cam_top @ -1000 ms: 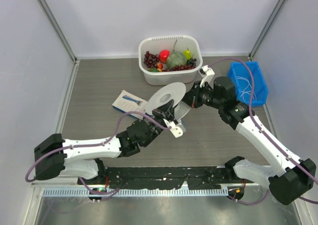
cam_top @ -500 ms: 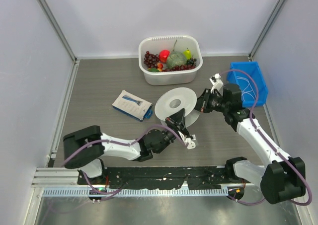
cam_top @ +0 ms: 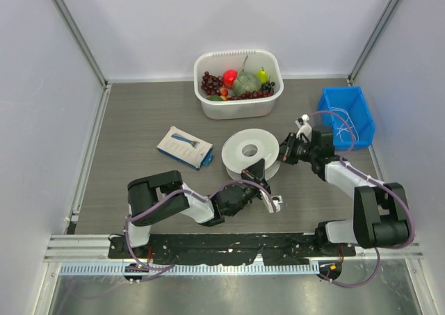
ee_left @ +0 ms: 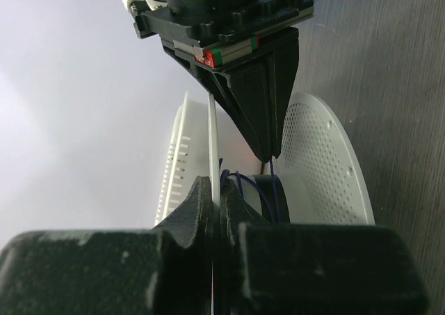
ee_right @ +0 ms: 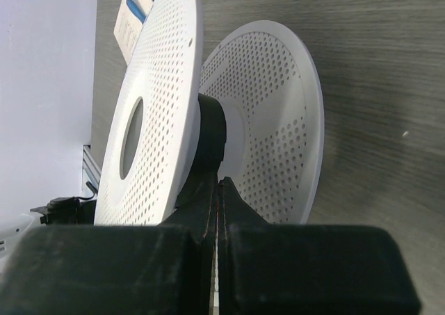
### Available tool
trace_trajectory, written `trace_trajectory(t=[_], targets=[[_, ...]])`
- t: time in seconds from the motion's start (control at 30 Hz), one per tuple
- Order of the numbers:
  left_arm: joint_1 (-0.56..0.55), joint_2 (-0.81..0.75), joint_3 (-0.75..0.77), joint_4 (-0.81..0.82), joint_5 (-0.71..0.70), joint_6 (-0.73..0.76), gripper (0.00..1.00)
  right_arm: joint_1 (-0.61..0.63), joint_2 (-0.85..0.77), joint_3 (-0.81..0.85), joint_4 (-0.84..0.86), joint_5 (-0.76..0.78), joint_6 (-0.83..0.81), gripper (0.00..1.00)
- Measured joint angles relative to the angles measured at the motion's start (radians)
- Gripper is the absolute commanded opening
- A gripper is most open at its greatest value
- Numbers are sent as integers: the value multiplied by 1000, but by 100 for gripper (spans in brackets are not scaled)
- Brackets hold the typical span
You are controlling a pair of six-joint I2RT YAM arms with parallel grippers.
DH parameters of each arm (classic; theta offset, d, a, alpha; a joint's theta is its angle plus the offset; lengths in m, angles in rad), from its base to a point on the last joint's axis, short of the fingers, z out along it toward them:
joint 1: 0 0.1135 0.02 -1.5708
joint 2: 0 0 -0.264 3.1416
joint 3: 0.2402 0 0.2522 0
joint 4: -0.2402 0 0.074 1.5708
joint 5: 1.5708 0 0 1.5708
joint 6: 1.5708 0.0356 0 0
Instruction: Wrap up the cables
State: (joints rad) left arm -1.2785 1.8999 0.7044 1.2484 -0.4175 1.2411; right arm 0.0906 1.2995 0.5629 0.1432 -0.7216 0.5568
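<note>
The round white perforated spool (cam_top: 249, 150) is held nearly flat above the table. My left gripper (cam_top: 261, 170) is shut on the thin rim of its upper flange (ee_left: 213, 141), at the near side. My right gripper (cam_top: 284, 150) is shut, with its tips (ee_right: 220, 181) between the two flanges against the dark hub (ee_right: 211, 138). In the left wrist view a thin cable strand (ee_left: 274, 190), dark blue here, runs from the right gripper's tip across the hub. More pale cables (cam_top: 341, 120) lie in the blue bin.
A white tub (cam_top: 236, 110) of toy fruit stands behind the spool. The blue bin (cam_top: 363, 124) is at the right, close to the right arm. A flat white and blue packet (cam_top: 185, 147) lies left of the spool.
The spool has come down from a tilted, raised pose to nearly flat, and moved right and nearer. Both grippers moved with it. The left arm has folded in towards its base.
</note>
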Motion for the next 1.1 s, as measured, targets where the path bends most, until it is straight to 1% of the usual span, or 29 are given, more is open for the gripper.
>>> trace_trajectory(t=[0.2, 0.47, 0.67, 1.1], targets=[[51, 80, 40, 13, 35, 8, 0, -17, 138, -1, 156, -12, 4, 1], [121, 185, 92, 39, 102, 28, 0, -24, 229, 3, 241, 35, -7, 1], [149, 220, 119, 43, 142, 49, 0, -25, 309, 51, 255, 52, -25, 1], [185, 293, 150, 73, 174, 94, 0, -24, 475, 156, 253, 26, -24, 1]])
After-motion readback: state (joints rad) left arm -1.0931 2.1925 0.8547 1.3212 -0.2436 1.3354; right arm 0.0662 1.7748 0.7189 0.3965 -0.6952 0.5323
